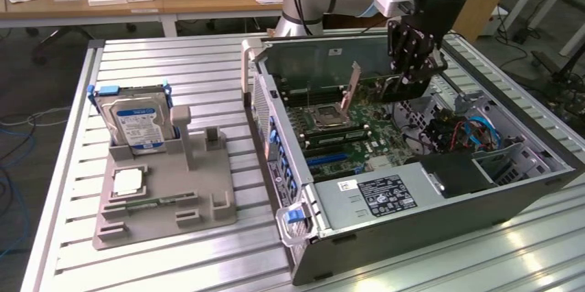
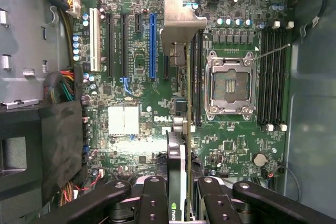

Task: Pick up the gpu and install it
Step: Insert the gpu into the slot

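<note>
My gripper (image 1: 409,76) hangs over the open computer case (image 1: 302,189) and is shut on the gpu (image 1: 366,88). The card is held on edge above the green motherboard (image 1: 352,131), with its metal bracket (image 1: 349,86) pointing toward the exterior view's left. In the wrist view the gpu (image 2: 184,124) appears edge-on between the two black fingers (image 2: 152,200) of the gripper (image 2: 184,205). Its silver bracket (image 2: 181,22) is at the far end. The card hovers between the blue slot (image 2: 153,45) and the CPU socket (image 2: 231,85), apart from the board.
A grey fixture (image 1: 164,199) at the exterior view's left holds a hard drive (image 1: 137,124), a chip (image 1: 128,181) and a memory stick (image 1: 151,203). Inside the case are a power supply (image 1: 384,194), blue and red cables (image 1: 457,131) and memory slots (image 2: 273,77).
</note>
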Available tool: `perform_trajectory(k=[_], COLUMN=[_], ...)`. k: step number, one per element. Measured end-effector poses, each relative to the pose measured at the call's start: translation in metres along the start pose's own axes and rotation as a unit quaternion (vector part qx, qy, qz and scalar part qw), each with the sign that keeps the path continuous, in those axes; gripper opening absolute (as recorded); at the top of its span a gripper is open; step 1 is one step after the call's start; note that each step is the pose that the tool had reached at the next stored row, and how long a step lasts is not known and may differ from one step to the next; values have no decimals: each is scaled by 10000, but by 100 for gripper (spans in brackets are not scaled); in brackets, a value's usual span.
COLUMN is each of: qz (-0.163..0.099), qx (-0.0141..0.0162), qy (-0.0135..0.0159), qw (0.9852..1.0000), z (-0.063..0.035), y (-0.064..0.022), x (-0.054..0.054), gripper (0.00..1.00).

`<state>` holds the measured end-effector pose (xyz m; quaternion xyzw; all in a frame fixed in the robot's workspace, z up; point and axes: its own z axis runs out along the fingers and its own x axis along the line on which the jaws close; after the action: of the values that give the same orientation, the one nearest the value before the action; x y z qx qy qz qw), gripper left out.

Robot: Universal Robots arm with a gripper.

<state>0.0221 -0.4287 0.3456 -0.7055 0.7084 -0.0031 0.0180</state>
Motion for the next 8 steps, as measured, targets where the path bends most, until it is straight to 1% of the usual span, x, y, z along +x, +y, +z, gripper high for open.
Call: perform_trajectory(k=[5,8], qz=[0,0], qx=[0,1], qy=[0,-1], qw=[10000,10000], z=[0,-1], y=[1,51], x=[0,1], gripper=[27,27])
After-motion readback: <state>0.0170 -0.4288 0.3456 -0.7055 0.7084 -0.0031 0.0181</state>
